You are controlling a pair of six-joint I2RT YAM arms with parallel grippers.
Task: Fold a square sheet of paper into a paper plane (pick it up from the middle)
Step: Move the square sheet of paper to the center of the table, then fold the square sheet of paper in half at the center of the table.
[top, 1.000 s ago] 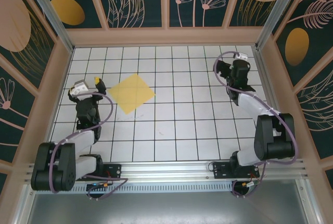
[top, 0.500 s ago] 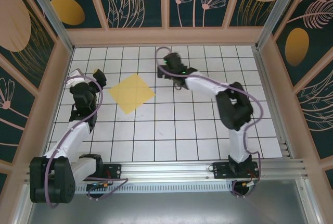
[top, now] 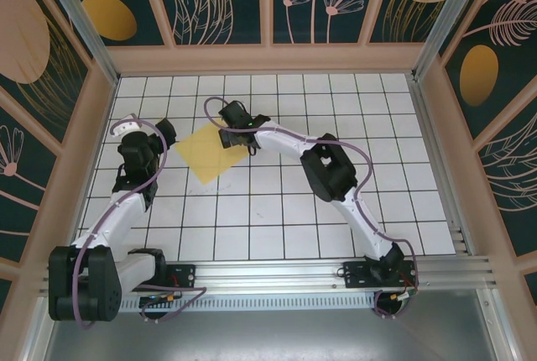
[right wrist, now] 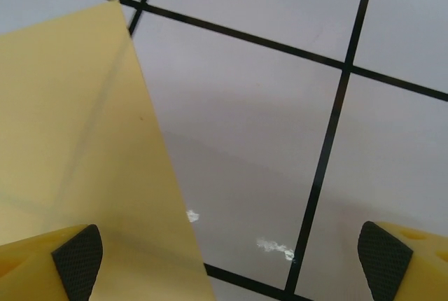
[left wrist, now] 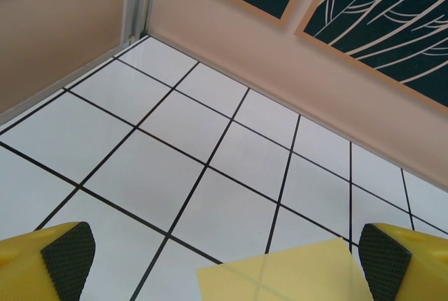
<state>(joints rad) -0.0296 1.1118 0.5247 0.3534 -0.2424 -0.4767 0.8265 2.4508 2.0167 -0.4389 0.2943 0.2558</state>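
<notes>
Fingers of the right gripper stand wide apart with nothing between them: in the right wrist view one pad hangs over the square sheet of paper and the other over bare tile beyond the sheet's edge. From the top camera I see the right gripper reaching over the sheet's far corner, while the square sheet of paper lies flat and unfolded on the tiled table. The left gripper waits just off the sheet's left corner, its fingers also spread wide and empty, with that corner of the sheet showing between them. I judge this to be the approach before the first pickup; no fold is made yet. Next I need to bring the right gripper inward from the edge to the sheet's middle, lower until the pads touch the paper, and close gently so the thin sheet bunches upward instead of sliding.
</notes>
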